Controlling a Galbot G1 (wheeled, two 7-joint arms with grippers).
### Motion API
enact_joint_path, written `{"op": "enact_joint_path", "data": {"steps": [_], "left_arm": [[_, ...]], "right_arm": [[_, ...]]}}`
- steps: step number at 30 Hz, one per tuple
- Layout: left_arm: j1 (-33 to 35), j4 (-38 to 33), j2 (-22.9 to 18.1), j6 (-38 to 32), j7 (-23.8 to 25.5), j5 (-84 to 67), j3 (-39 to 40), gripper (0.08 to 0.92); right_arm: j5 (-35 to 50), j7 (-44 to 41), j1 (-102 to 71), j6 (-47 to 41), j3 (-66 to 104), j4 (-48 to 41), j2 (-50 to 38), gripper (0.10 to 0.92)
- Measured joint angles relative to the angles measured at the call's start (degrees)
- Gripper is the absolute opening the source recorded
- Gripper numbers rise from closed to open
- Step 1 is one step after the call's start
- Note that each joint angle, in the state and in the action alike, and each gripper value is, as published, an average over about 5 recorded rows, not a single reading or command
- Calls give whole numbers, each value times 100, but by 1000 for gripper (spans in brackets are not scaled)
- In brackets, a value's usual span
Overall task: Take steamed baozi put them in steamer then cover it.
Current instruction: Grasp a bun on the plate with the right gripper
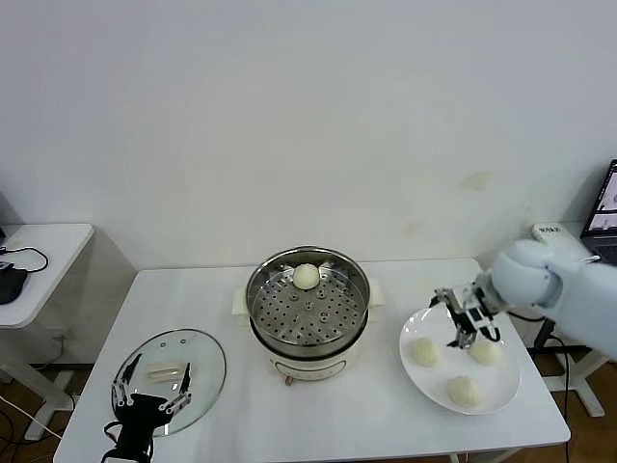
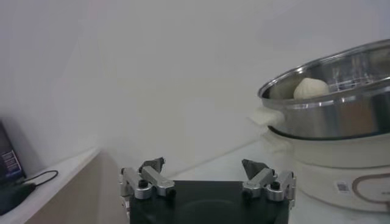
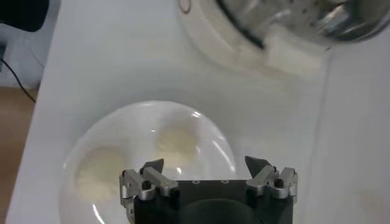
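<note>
Right claw [image 1: 466,324] above plated baozi [image 1: 425,351]

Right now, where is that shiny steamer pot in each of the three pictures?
Head view: the steamer stands mid-table, one baozi on its perforated tray, lid lying to its left, plate to its right.
Left wrist view: it fills the right edge, seen from the side, beyond the open left claw.
Right wrist view: only its rim and white base show, beyond the open right claw.
Shared landmark: the steamer's white side handle.

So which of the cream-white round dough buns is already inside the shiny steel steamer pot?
The lone bun at the back of the steamer's perforated tray; the other three lie on the white plate.
</note>
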Motion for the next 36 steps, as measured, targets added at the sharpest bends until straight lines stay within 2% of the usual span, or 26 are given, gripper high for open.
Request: {"op": "enact_joint_path", "data": {"steps": [22,27,36], "left_arm": [[-35,108,-19,40,22,-2,-87,823],[-46,117,-23,40,23,-1,-88,823],[-55,127,-48,40,22,3,-79,823]], "right_arm": [[-389,79,-1323,11,855,-1374,961,813],[-440,79,-1446,-44,949,-1485,1117,764],[-510,29,-1500,-147,1059,-1612,1255,615]]}}
